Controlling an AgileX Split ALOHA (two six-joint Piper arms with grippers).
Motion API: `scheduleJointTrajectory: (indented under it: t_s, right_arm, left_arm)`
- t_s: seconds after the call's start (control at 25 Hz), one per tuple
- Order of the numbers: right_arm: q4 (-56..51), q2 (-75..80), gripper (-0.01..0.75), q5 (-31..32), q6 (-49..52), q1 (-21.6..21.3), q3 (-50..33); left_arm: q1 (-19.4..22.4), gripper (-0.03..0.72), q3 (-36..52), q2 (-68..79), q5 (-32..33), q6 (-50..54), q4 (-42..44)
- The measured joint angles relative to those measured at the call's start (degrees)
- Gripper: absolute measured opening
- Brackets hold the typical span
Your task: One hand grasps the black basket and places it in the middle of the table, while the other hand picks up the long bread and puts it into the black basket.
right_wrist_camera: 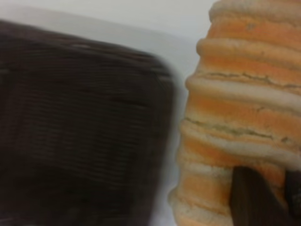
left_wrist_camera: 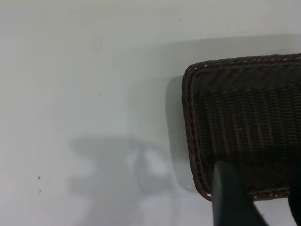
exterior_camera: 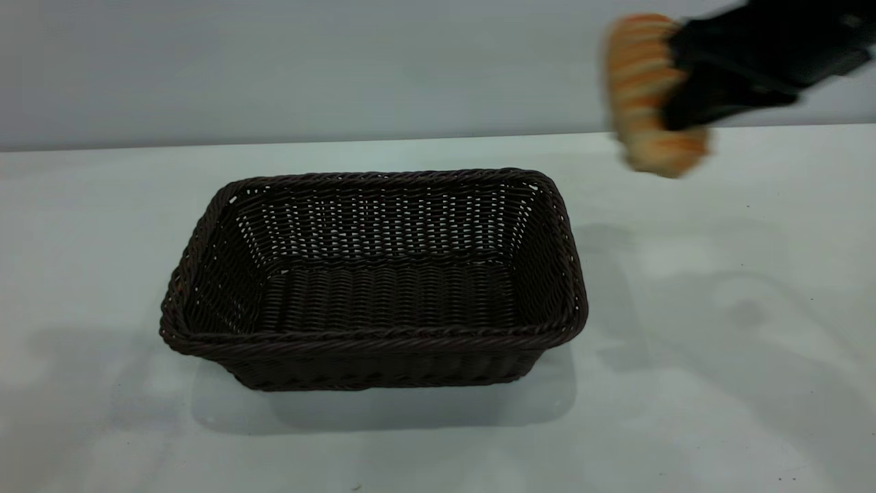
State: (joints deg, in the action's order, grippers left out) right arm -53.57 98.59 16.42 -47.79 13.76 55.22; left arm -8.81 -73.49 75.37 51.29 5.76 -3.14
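The black basket (exterior_camera: pixel 373 339) stands empty on the table (exterior_camera: pixel 718 383), near its middle. My right gripper (exterior_camera: pixel 674 82) is shut on the long bread (exterior_camera: pixel 640 75) and holds it high in the air, to the right of and behind the basket. In the right wrist view the bread (right_wrist_camera: pixel 244 108) fills the space by my gripper (right_wrist_camera: pixel 270 183), with the basket (right_wrist_camera: pixel 80 122) below and beside it. My left gripper (left_wrist_camera: pixel 263 188) is open and empty above one end of the basket (left_wrist_camera: pixel 244 108). It is out of the exterior view.
A plain grey wall (exterior_camera: pixel 308 61) runs behind the table's far edge. Bare white tabletop lies on both sides of the basket and in front of it. Arm shadows fall on the table to the right.
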Motion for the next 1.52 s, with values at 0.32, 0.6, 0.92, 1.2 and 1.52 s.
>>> scheduleJointTrajectory:
  t_s: [0.32, 0.6, 0.92, 1.2, 1.52]
  right_arm:
    - [-6.9, 4.91, 0.103, -7.24, -2.44, 14.51, 3.33]
    - [-8.15, 7.78, 0.379, -8.72, -2.62, 16.01, 3.79]
    - [-1.14, -1.68, 0.491, 3.16, 0.63, 12.74, 3.79]
    - [30.93, -16.66, 0.46, 20.14, 29.22, 5.72, 3.79]
    - [55.35, -34.89, 0.46, 43.94, 49.05, 5.2, 3.79]
  left_arm:
    - [0.0, 0.366, 0.0, 0.0, 0.37, -0.05, 0.0]
    - [0.0, 0.366, 0.0, 0.0, 2.08, -0.05, -0.05]
    - [0.0, 0.366, 0.0, -2.87, 9.09, -0.17, 2.55]
    - [0.0, 0.366, 0.1, -14.25, 15.07, -0.73, 7.69]
    - [0.0, 0.366, 1.99, -28.71, 15.3, -0.96, 8.37]
